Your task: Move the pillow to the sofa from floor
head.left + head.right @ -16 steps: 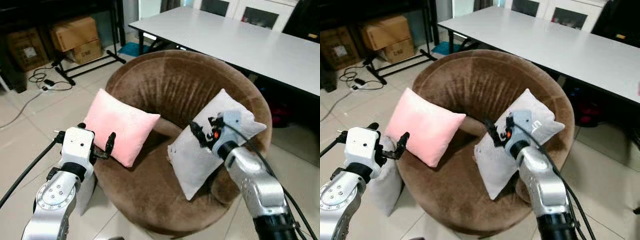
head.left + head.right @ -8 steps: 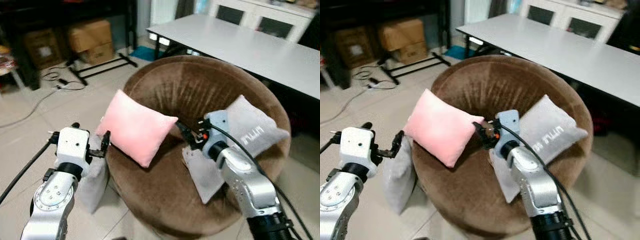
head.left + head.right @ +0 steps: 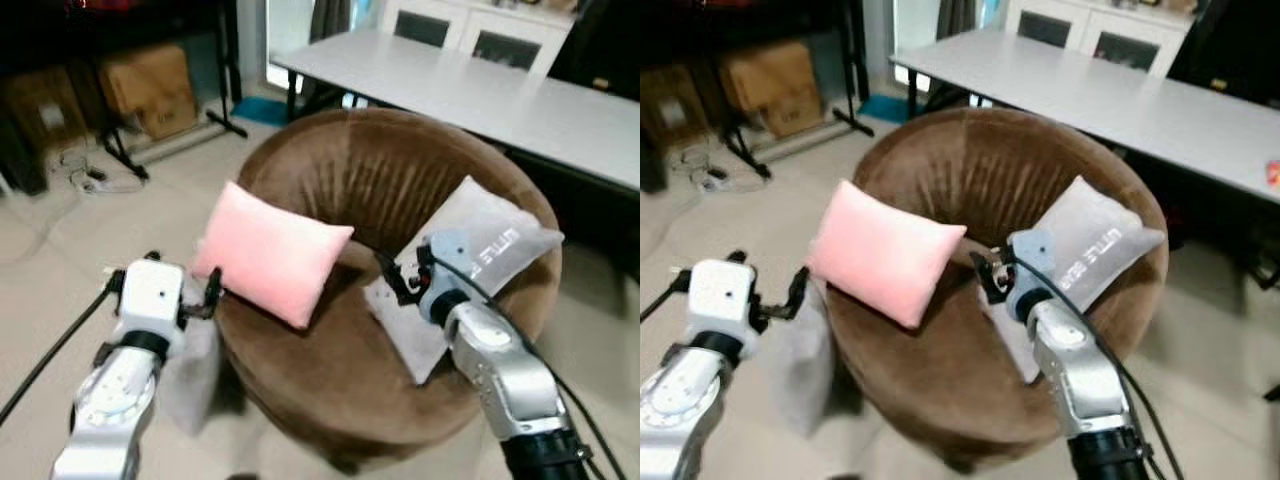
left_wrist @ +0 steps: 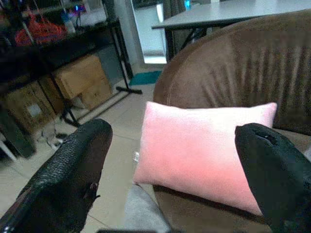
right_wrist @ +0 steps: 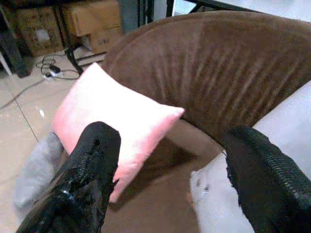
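A grey pillow [image 3: 195, 370] stands on the floor, leaning against the left side of the round brown sofa [image 3: 340, 170]. My left gripper [image 3: 168, 276] hovers open just above it, empty, facing the pink pillow [image 3: 270, 255] that rests on the sofa's left rim. In the left wrist view the pink pillow [image 4: 204, 155] lies between the fingers, with the grey floor pillow [image 4: 146, 213] below. A second grey pillow [image 3: 490, 250] with lettering leans on the sofa's right side. My right gripper [image 3: 402, 275] is open and empty over the seat, at that pillow's left edge.
A long white table [image 3: 480, 90] stands behind the sofa. Cardboard boxes [image 3: 150, 85] and a black stand sit at the back left, with cables [image 3: 85, 175] on the tiled floor. Open floor lies to the left of the sofa.
The head view has shifted and swayed. My right gripper has come off the middle of the lettered grey pillow toward its left edge. The pillows have stayed put.
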Robot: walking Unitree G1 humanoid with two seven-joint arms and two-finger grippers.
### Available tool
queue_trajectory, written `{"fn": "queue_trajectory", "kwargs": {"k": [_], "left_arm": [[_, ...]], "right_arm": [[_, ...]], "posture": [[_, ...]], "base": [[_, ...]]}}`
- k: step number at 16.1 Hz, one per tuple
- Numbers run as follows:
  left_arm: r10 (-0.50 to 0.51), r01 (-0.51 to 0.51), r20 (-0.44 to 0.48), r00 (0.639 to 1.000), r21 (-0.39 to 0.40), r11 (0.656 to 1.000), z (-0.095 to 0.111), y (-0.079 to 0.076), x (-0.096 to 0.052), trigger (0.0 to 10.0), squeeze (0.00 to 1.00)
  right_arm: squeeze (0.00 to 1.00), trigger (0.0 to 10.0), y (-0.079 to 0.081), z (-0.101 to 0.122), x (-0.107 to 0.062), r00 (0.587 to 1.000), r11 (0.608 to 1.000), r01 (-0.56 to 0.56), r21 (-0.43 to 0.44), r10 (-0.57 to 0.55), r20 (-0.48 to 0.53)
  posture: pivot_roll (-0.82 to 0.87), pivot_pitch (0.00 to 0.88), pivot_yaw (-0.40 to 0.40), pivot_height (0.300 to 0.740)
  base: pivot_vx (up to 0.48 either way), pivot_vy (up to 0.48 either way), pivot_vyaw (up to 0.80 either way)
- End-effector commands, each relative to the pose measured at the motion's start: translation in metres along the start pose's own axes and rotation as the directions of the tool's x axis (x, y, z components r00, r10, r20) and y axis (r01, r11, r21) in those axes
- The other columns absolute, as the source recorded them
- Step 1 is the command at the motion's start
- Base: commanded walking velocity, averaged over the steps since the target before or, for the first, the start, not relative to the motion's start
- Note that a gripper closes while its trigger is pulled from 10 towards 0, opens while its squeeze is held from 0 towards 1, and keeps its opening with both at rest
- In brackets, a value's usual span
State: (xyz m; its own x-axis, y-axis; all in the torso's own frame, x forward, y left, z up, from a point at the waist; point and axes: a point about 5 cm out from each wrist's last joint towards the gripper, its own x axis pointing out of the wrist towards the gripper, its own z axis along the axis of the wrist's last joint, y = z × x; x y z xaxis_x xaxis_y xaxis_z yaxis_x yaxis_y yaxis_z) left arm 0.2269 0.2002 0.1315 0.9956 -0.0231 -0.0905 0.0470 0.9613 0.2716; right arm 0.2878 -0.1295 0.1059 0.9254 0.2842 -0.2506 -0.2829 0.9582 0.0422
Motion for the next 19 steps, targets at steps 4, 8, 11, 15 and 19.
{"fn": "queue_trajectory", "kwargs": {"k": [4, 8, 11, 15, 19], "left_arm": [[0.063, -0.062, 0.024, 0.998, -0.013, 0.998, 0.004, 0.006, 0.001, 10.0, 0.0], [0.09, -0.089, 0.045, 0.995, -0.024, 0.996, 0.005, 0.012, -0.001, 10.0, 0.0], [0.084, -0.082, 0.049, 0.995, -0.027, 0.996, 0.006, 0.012, -0.002, 10.0, 0.0], [0.072, -0.07, 0.054, 0.996, -0.023, 0.997, 0.007, 0.011, -0.001, 10.0, 0.0], [0.062, -0.062, 0.055, 0.997, -0.015, 0.998, 0.008, 0.011, -0.003, 10.0, 0.0]], "right_arm": [[0.0, 10.0, 0.0, 0.004, 0.001, 1.0, 1.0, 0.012, 0.027, -0.012, 0.02], [0.0, 10.0, -0.005, -0.004, -0.005, 0.999, 0.997, 0.045, 0.07, -0.046, 0.016], [0.0, 10.0, -0.001, -0.002, -0.004, 0.999, 0.997, 0.026, 0.079, -0.027, 0.018], [0.0, 10.0, 0.01, -0.002, -0.003, 0.999, 0.998, -0.047, 0.043, 0.047, 0.012], [0.0, 10.0, 0.014, -0.005, -0.005, 0.995, 0.995, -0.097, 0.014, 0.098, -0.017]], "posture": [[0.04, 0.0, -0.06, 0.74], [0.04, 0.0, -0.061, 0.74], [0.04, 0.0, -0.057, 0.74], [0.04, 0.0, -0.052, 0.74], [0.05, 0.0, -0.05, 0.74]], "base": [[0.0, 0.195, 0.0], [0.0, 0.0, 0.0], [0.316, 0.0, 0.66], [0.324, 0.0, 0.19], [0.326, 0.0, 0.4]]}}
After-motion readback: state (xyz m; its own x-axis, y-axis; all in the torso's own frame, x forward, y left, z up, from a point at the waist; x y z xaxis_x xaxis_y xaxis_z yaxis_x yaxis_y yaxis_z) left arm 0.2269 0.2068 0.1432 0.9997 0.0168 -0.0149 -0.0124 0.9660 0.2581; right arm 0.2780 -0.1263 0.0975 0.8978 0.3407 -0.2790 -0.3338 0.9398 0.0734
